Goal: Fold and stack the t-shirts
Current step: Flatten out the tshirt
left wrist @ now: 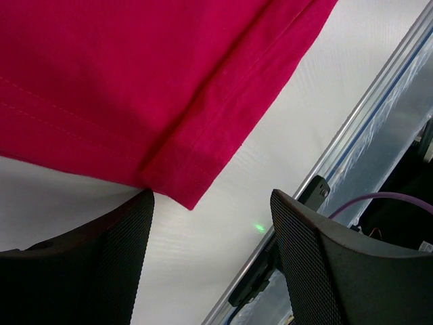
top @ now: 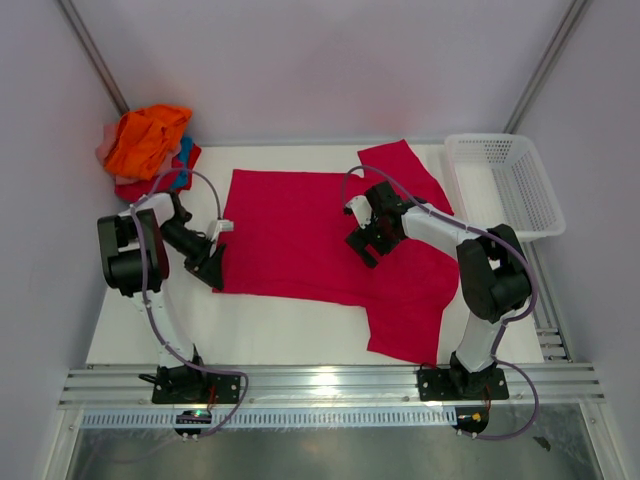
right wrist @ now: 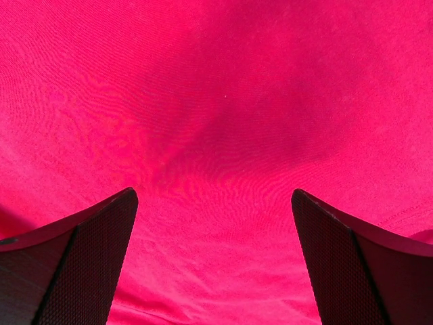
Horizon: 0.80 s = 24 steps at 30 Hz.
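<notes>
White table (top: 300,340) bears crimson t-shirt (top: 290,240) beside mesh basket (top: 532,196); left gripper (left wrist: 211,200), right gripper (right wrist: 214,195) both spread.

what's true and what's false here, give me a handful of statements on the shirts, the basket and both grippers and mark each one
1. The crimson t-shirt lies spread out on the table. True.
2. The white mesh basket holds a folded shirt. False: nothing shows inside it.
3. The right gripper is open above the crimson cloth. True.
4. The left gripper is clamped shut on the hem. False: its jaws stand apart, with the shirt's corner just ahead of them and not pinched.
5. The pile of other shirts sits at the far right corner. False: it is at the far left, with orange on top.
</notes>
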Each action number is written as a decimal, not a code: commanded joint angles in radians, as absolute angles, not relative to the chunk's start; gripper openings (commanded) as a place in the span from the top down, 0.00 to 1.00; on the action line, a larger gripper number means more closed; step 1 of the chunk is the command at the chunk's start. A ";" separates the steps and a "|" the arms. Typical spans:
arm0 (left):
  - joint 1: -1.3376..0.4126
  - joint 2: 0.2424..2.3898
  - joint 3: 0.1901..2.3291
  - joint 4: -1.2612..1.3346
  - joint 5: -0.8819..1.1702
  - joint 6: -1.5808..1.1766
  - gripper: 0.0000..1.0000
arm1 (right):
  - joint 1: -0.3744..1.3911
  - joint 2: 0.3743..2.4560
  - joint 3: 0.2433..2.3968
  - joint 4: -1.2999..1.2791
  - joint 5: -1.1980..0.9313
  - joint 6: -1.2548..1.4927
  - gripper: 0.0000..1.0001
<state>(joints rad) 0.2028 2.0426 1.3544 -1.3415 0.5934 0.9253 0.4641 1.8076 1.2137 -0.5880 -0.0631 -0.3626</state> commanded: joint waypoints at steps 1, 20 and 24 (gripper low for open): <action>0.178 2.057 1.378 -1.661 0.589 0.954 0.28 | 0.472 1.824 1.239 -0.580 -0.054 -0.351 0.01; 0.175 2.029 1.384 -1.663 0.470 0.948 0.57 | 0.474 1.832 1.250 -0.581 -0.043 -0.353 0.01; 0.176 2.043 1.404 -1.661 0.417 0.940 0.68 | 0.472 1.833 1.253 -0.581 -0.040 -0.353 0.01</action>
